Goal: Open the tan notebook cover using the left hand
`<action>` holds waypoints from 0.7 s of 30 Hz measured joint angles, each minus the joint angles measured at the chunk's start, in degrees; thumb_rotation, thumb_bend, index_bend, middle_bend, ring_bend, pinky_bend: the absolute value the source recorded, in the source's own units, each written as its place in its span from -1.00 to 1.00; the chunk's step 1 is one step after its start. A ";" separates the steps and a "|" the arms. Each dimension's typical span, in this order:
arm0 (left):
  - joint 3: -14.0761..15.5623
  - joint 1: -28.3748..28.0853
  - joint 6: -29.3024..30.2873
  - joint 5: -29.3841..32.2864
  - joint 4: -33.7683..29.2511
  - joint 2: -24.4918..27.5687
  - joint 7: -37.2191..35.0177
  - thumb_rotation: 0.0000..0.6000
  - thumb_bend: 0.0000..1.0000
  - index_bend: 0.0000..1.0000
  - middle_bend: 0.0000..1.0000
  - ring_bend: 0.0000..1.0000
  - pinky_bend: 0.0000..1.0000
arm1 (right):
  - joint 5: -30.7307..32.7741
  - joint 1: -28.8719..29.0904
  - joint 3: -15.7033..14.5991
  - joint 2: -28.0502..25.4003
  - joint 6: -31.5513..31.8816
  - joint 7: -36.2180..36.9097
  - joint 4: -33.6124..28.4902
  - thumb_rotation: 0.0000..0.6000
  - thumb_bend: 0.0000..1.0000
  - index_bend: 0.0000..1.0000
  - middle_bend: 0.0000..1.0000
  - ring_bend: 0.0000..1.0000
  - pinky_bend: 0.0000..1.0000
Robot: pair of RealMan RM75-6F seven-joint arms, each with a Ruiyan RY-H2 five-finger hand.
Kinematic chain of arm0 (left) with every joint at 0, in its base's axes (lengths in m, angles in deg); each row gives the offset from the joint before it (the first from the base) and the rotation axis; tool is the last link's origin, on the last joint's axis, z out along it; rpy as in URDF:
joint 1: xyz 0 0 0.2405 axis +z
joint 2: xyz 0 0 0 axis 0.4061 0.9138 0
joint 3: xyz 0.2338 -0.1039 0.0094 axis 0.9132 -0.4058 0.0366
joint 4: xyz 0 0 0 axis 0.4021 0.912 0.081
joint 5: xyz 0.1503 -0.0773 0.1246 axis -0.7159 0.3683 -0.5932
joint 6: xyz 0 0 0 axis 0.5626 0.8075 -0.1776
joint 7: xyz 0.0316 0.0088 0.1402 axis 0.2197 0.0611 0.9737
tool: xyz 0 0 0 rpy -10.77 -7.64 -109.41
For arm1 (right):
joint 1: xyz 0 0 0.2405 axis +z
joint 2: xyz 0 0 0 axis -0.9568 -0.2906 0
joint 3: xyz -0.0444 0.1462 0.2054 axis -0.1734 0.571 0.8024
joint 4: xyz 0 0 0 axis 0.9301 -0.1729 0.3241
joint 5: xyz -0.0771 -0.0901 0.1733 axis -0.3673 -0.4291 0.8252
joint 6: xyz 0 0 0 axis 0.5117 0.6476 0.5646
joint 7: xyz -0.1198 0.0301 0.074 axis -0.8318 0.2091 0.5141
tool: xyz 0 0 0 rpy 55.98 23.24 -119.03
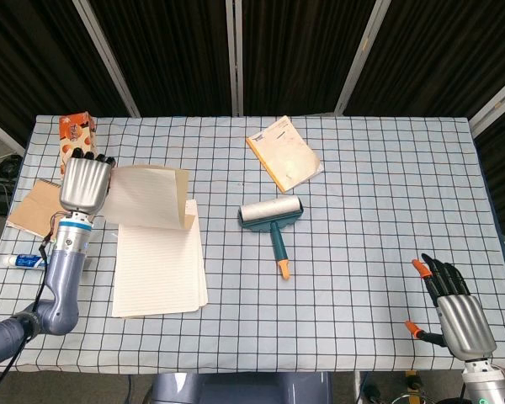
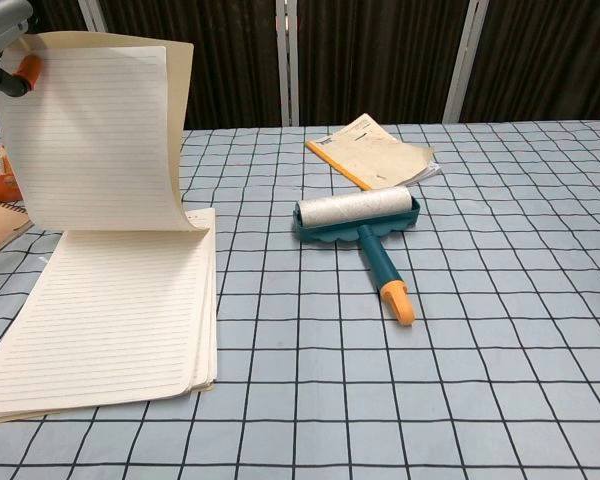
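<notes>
The checked worktop (image 1: 362,219) carries everything. On it the tan notebook (image 1: 156,269) lies flat, below and just to the right of the left hand's fingers, its lined pages bared. Its cover (image 1: 147,195) stands lifted from the binding at the top edge, curving upward with the ruled inner face toward the chest view.

The left hand (image 1: 84,181) holds the cover's free edge. In the chest view an orange fingertip (image 2: 27,70) presses the sheet's upper left corner, so the fingers are clamped on the cover, though how the rest of them lie behind it is hidden.

The step in hand looks like carrying the cover over past the binding. To do it well:
- Keep the pinch light and near the edge, since the sheet is thin and would crease or tear at the binding if pulled outward.
- Move the fingers in an arc about the binding line, away from the robot, rather than straight up.
- Lower the cover flat beyond the top of the pad before letting go, or it may spring back shut.

A second brown pad (image 1: 29,206) and a snack carton (image 1: 77,130) sit close beside the fingers and want avoiding.

The right hand (image 1: 459,313) hangs well away, fingers apart and holding nothing.
</notes>
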 measured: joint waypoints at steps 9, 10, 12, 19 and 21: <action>-1.21 -5.71 -3.73 1.76 12.20 -2.98 -3.65 1.00 0.39 0.22 -0.13 -0.18 -0.49 | -0.75 -0.15 0.34 0.34 1.18 0.89 0.82 1.00 -0.88 -0.88 -1.00 -1.00 -1.00; -1.09 -6.16 -3.85 1.61 13.32 -3.25 -3.90 1.00 0.38 0.21 -0.13 -0.19 -0.50 | -0.75 -0.11 0.33 0.39 1.08 0.89 0.91 1.00 -0.88 -0.88 -1.00 -1.00 -1.00; -0.57 -7.02 -3.83 0.88 15.97 -3.88 -4.11 1.00 0.38 0.21 -0.14 -0.19 -0.50 | -0.72 -0.04 0.34 0.57 0.99 0.88 1.19 1.00 -0.88 -0.88 -1.00 -1.00 -1.00; 0.75 -9.57 -3.87 -0.32 26.47 -7.11 -4.44 1.00 0.31 -0.04 -0.33 -0.37 -0.61 | -0.65 0.05 0.43 1.25 0.92 0.33 1.68 1.00 -0.88 -0.88 -1.00 -1.00 -1.00; 1.00 -10.29 -4.62 0.06 29.58 -8.29 -4.42 1.00 0.19 -0.52 -0.70 -0.67 -0.83 | -0.62 0.08 0.40 1.32 0.83 0.23 1.74 1.00 -0.88 -0.88 -1.00 -1.00 -1.00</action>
